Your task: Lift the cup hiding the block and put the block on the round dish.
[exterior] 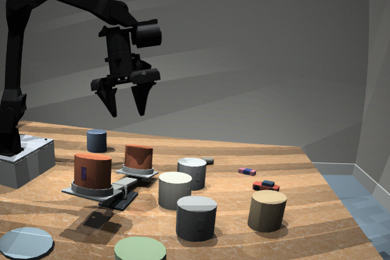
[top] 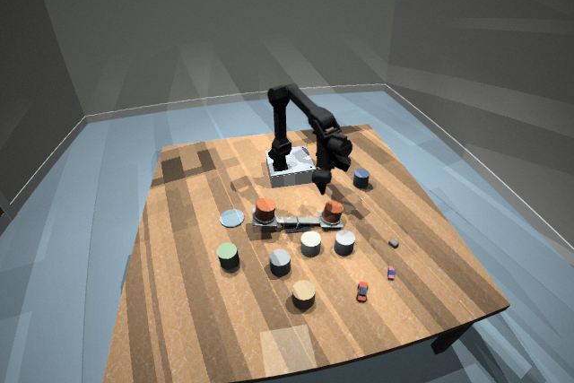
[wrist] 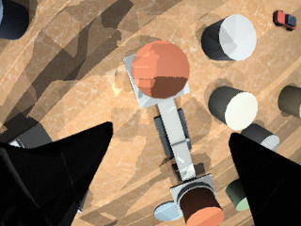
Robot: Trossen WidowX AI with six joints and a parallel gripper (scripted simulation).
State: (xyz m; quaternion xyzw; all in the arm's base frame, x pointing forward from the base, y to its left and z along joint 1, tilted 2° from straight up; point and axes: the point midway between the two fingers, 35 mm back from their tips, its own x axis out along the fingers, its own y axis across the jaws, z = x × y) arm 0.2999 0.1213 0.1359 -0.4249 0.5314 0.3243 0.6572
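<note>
Two orange cups stand on the end plates of the grey balance (top: 308,221) (exterior: 128,182) (wrist: 173,123). The right-hand cup (top: 332,213) (exterior: 138,158) (wrist: 161,70) is on the end that looks lower. The left-hand cup (top: 265,210) (exterior: 92,172) (wrist: 202,207) is on the end that looks raised, with a shadow below it in the exterior view. No block shows; the cups hide what is beneath them. The round pale blue dish (top: 231,218) (exterior: 26,243) (wrist: 166,212) lies beside the left-hand end, empty. My gripper (top: 322,191) (exterior: 128,115) (wrist: 171,133) is open and empty, high above the balance.
A white cylinder (top: 310,244), two grey ones (top: 344,242) (top: 280,263), a green one (top: 228,256) and a tan one (top: 303,295) stand in front of the balance. A blue cylinder (top: 360,178) stands behind right. A red toy car (top: 362,291) lies front right.
</note>
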